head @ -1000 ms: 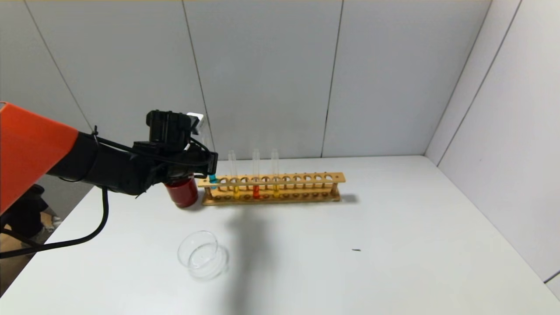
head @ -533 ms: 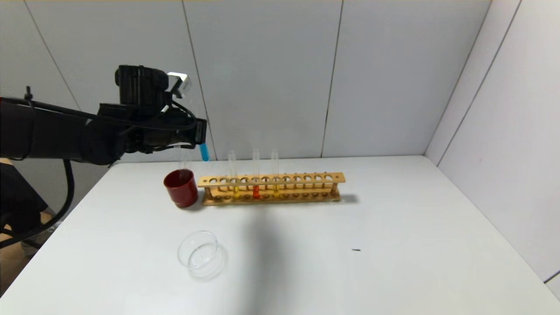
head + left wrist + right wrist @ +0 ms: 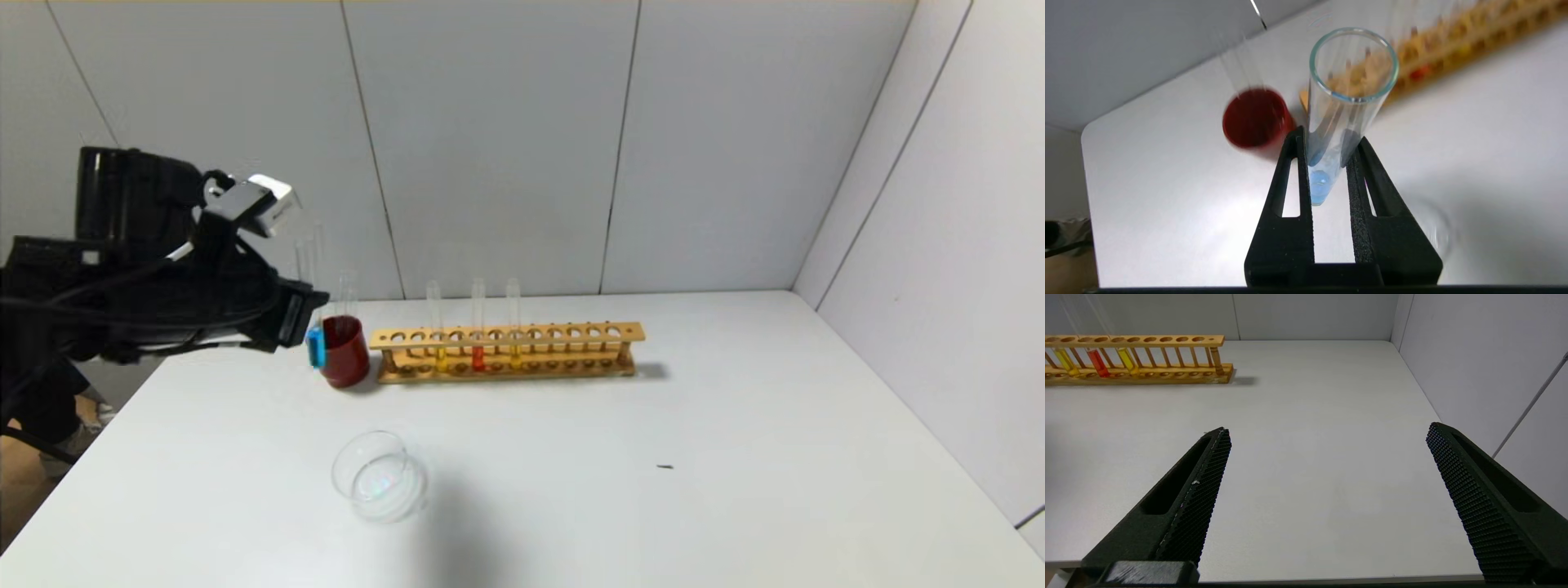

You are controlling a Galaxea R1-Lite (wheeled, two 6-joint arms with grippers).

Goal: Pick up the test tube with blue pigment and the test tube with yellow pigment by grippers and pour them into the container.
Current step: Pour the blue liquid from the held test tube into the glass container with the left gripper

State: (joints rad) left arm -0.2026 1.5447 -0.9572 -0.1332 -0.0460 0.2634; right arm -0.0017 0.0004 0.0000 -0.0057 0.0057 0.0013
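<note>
My left gripper [image 3: 300, 325] is shut on the test tube with blue pigment [image 3: 315, 346] and holds it upright in the air to the left of the dark red cup. In the left wrist view its jaws [image 3: 1329, 141] clamp the tube [image 3: 1318, 185] low down, and the open mouth faces the camera. Two tubes with yellow pigment [image 3: 441, 354] [image 3: 514, 353] stand in the wooden rack [image 3: 571, 335], also seen in the right wrist view [image 3: 1064, 361]. The clear glass container [image 3: 377, 476] lies in front, below and right of the left gripper. My right gripper [image 3: 1329, 428] is open and empty over the table's right front.
A dark red cup [image 3: 344, 351] stands at the rack's left end with a clear tube in it. A red-orange tube [image 3: 478, 356] stands between the two yellow ones. A small dark speck [image 3: 665, 466] lies on the white table. Walls close the back and right.
My left gripper lifted the blue tube up out of the rack's left end, then carried it left to beside the red cup. The right arm has not moved.
</note>
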